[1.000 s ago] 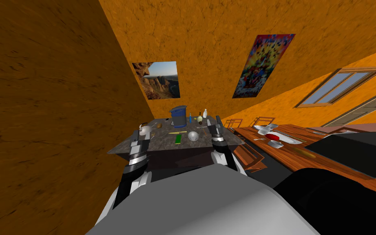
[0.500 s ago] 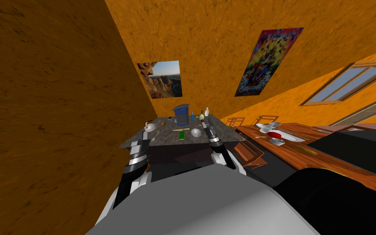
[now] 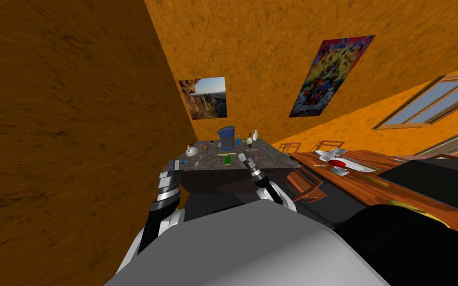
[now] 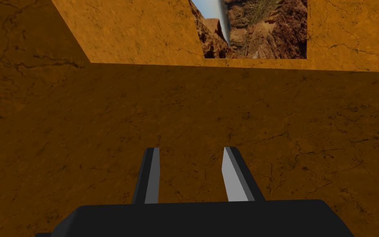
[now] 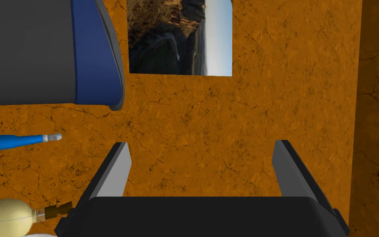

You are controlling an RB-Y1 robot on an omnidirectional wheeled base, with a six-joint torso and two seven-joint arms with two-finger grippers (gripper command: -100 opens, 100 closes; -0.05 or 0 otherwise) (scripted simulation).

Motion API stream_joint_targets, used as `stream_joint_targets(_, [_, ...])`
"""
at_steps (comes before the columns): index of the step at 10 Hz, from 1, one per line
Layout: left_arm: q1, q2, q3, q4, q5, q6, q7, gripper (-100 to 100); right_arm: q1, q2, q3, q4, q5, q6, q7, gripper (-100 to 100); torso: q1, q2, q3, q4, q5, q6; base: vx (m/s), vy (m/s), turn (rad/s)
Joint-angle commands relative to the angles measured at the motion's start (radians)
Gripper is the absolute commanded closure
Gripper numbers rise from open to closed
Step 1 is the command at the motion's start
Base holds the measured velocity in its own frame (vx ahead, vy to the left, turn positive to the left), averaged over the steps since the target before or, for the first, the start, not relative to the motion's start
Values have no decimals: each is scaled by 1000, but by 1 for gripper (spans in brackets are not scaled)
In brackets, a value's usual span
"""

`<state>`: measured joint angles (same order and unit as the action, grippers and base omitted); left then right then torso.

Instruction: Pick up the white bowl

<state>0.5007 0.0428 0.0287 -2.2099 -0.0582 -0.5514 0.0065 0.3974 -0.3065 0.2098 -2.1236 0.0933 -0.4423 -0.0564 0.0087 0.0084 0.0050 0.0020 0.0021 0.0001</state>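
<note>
Right gripper hangs spread wide and empty over the grey table's near part, aimed past the blue jug. Judged as approach: the white bowl likely lies hidden under this gripper, but the robot is backing away from the table.

No legible text, label, brand or number — only pale marks along the lower edge of the colourful poster, not decipherable as letters.
</note>
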Motion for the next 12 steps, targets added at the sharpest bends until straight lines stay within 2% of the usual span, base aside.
stream_joint_targets(1, [0,0,0,0,0,0,0,0,-11,-50,32,29,17,25,24,-100,0,0,0,0,0,0,-99,154,59])
stream_joint_targets(2, [0,0,0,0,0,0,0,0,-23,-86,61,65,32,40,47,-100,1,-1,-1,0,0,0,-164,171,114])
stream_joint_targets(3, [0,0,0,0,0,0,0,0,-23,-112,62,65,32,40,47,-100,2,2,1,0,0,0,-139,136,30])
stream_joint_targets(4, [0,0,0,0,0,0,0,0,-36,-143,93,105,47,55,72,-100,0,1,1,0,0,0,-69,151,76])
stream_joint_targets(5, [0,0,0,0,0,0,0,0,-36,-163,93,105,47,55,72,-100,1,-2,-1,0,0,0,-62,120,37])
stream_joint_targets(6, [0,0,0,0,0,0,0,0,-49,-198,125,146,62,68,97,-100,-1,-3,-2,-1,0,0,-106,138,77])
stream_joint_targets(7, [0,0,0,0,0,0,0,0,-49,-215,125,147,62,68,97,-100,0,-1,-1,0,0,0,-98,120,39])
stream_joint_targets(8, [0,0,0,0,0,0,0,0,-63,-248,158,192,76,81,124,-100,-2,-1,-1,0,0,0,-112,149,91])
stream_joint_targets(9, [0,0,0,0,0,0,0,0,-63,-269,158,192,76,81,124,-100,0,-1,0,0,0,0,-81,118,32])
stream_joint_targets(10, [0,0,0,0,0,0,0,0,-77,-303,190,228,89,92,152,-100,-2,-2,-1,0,0,0,-89,133,78])
stream_joint_targets(11, [0,0,0,0,0,0,0,0,-77,-324,190,239,89,92,152,-100,-1,-2,-1,0,0,0,-78,109,48])
stream_joint_targets(12, [0,0,0,0,0,0,0,0,-91,-353,223,276,101,102,180,-100,-3,-2,-1,0,0,0,-97,152,102])
